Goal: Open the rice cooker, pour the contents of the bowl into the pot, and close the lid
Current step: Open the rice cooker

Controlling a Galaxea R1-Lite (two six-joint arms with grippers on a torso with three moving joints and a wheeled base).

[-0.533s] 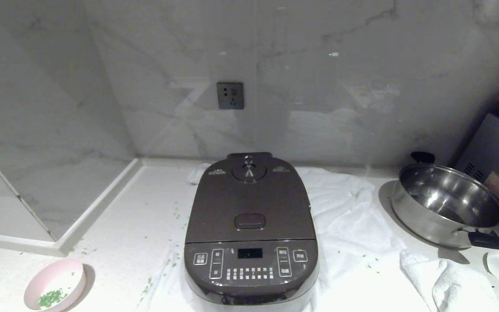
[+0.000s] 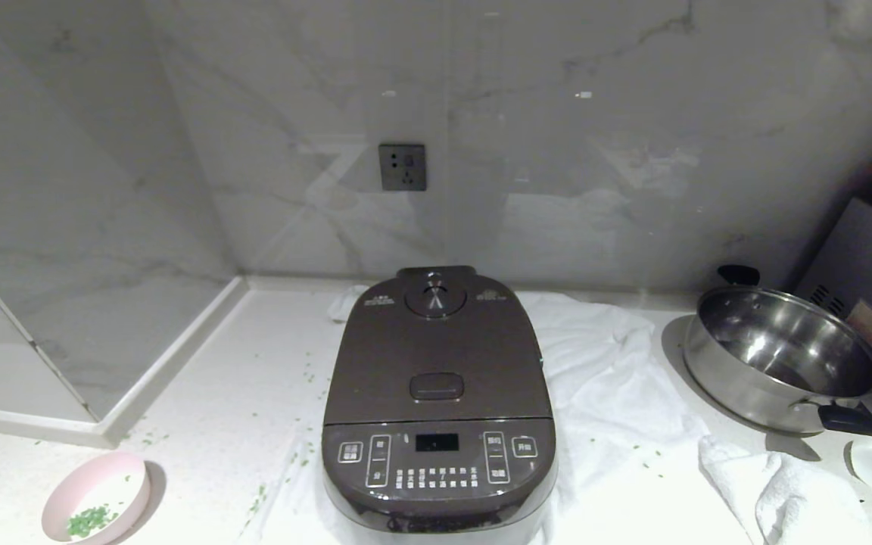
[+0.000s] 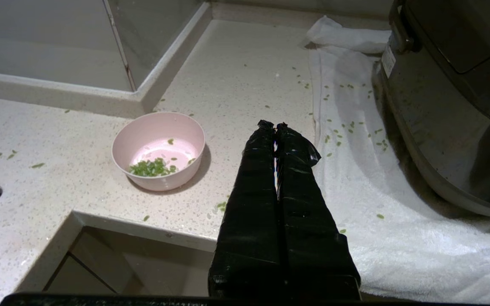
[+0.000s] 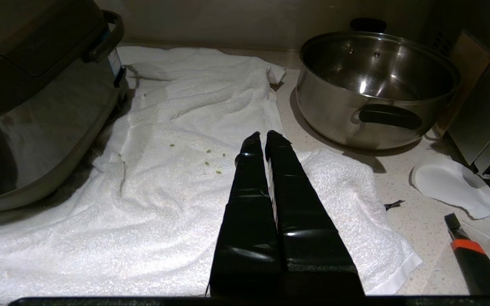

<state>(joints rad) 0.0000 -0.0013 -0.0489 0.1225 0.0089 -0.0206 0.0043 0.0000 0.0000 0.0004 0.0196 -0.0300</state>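
Sitting near the front edge of the bench [image 2: 216, 393], on a white towel [image 2: 618, 378], the rice cooker [image 2: 440, 409] shows in the head view with its lid [image 2: 436, 356] shut flat, so the pot inside is hidden. The bowl [image 2: 95, 497] stands at the bench's front left corner, well apart from the cooker, its lower rim cut off by the frame; the contents [image 2: 89, 521] lie as a small green heap inside it, with loose green bits scattered on the bench around it. A steel pan [image 2: 780, 359] stands toward the right edge, beside a second folded towel [image 2: 777, 484]. Neither arm appears here.

In the left wrist view the left gripper [image 3: 275, 126] hangs over the front edge of the bench between the bowl [image 3: 159, 149] and the cooker [image 3: 449, 106], touching neither; its jaws are pressed together. Only the cooker's side shows, the rest cut off. The contents [image 3: 151, 168] sit on the bowl's floor.

In the right wrist view the right gripper [image 4: 262, 135] hangs over the towel [image 4: 185, 178] between the cooker [image 4: 36, 97] and the pan [image 4: 377, 85], its jaws close together with only a thin slit between them, empty. An orange-and-black tool [image 4: 470, 255] lies at the right edge, partly cut off and hard to identify.
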